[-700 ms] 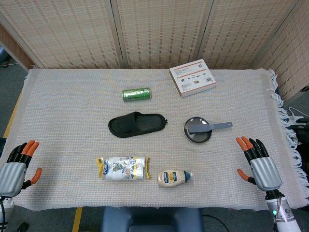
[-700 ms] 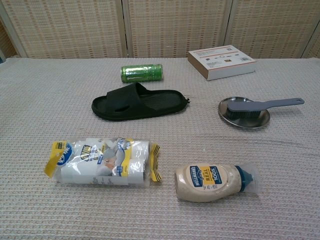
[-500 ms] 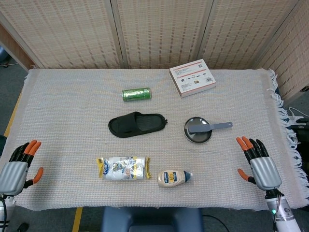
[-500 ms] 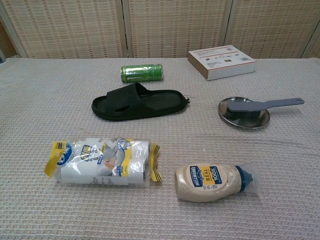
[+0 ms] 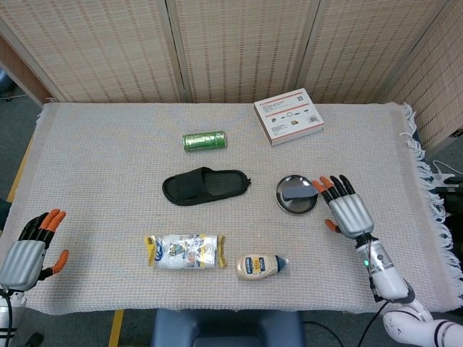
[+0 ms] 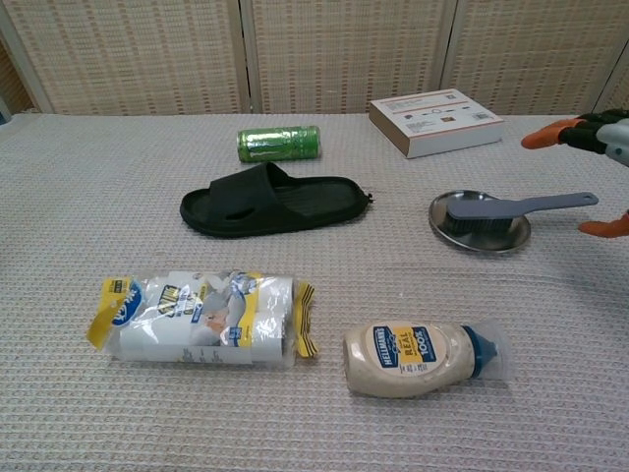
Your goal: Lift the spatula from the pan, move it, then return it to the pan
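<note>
A small round metal pan [image 5: 295, 203] [image 6: 496, 237] sits right of centre on the cloth. A grey brush [image 5: 296, 192] [image 6: 511, 208] lies in it, bristles in the pan, handle sticking out to the right. My right hand [image 5: 347, 210] [image 6: 594, 137] hovers open over the handle end, fingers spread, hiding most of the handle in the head view. It holds nothing. My left hand [image 5: 29, 249] hovers open at the table's near left edge, far from the pan.
A black slipper [image 5: 205, 186] lies left of the pan, a green can [image 5: 204, 140] behind it. A white box [image 5: 288, 116] sits at the back right. A packet [image 5: 184, 251] and a mayonnaise bottle [image 5: 260, 266] lie near the front edge.
My right hand has moved from the table's right front edge inward and forward to above the brush handle. The left hand has shifted slightly. Pan and brush have not moved.
</note>
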`<state>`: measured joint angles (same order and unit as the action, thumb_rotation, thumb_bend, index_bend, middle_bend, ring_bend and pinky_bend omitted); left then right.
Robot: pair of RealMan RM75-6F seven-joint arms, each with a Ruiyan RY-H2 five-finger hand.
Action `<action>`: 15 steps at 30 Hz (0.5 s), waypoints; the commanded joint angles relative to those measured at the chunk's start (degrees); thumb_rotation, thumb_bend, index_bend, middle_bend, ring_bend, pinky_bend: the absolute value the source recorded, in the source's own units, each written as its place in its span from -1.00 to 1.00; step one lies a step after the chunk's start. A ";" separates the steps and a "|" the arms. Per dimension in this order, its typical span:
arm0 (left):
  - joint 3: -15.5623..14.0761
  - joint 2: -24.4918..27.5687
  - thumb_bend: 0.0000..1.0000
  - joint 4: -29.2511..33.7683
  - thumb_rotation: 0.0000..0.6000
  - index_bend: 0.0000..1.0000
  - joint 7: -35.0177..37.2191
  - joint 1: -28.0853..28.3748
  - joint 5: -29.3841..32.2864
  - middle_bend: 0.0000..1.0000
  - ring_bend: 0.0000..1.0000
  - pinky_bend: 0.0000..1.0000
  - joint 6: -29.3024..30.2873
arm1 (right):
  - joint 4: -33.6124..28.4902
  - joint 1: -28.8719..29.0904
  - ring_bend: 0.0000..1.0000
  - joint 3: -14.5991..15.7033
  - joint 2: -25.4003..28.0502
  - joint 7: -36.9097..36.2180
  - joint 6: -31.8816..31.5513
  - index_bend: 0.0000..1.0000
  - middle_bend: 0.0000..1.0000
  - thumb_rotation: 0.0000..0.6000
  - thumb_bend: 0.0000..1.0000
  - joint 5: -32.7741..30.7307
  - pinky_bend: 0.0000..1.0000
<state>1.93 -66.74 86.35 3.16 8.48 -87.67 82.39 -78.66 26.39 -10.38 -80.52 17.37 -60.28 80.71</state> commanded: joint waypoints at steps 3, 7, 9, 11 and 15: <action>0.07 0.28 -0.13 -0.06 1.00 -1.00 0.48 -0.10 0.73 -1.00 -1.00 -0.81 -0.29 | 10.39 7.17 -0.97 -3.12 -8.17 3.17 6.92 -0.60 -0.64 1.00 -0.72 -4.85 -0.74; 0.07 0.55 -0.13 -0.02 1.00 -1.00 0.86 -0.28 0.98 -1.00 -1.00 -0.81 -0.15 | 15.25 9.42 -0.92 -3.86 -11.67 3.69 8.30 -0.55 -0.58 1.00 -0.72 -7.02 -0.66; -0.03 0.67 -0.13 0.01 1.00 -1.00 0.99 -0.34 0.99 -1.00 -1.00 -0.81 -0.18 | 17.61 10.24 -0.90 -4.17 -13.03 3.23 8.96 -0.53 -0.56 1.00 -0.72 -8.12 -0.66; -0.10 0.80 -0.13 0.06 1.00 -1.00 1.04 -0.33 1.19 -1.00 -1.00 -0.81 -0.47 | 19.42 10.70 -0.88 -4.34 -14.04 2.79 9.41 -0.51 -0.55 1.00 -0.71 -9.04 -0.66; -0.07 1.01 -0.13 0.17 1.00 -1.00 1.24 -0.18 1.73 -1.00 -1.00 -0.81 -1.15 | 22.67 11.58 -0.83 -4.28 -15.99 1.75 9.76 -0.42 -0.52 1.00 -0.71 -10.02 -0.62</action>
<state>1.86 -65.77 86.50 4.34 8.26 -85.96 81.29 -56.92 37.43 -14.57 -95.73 19.59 -50.84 71.17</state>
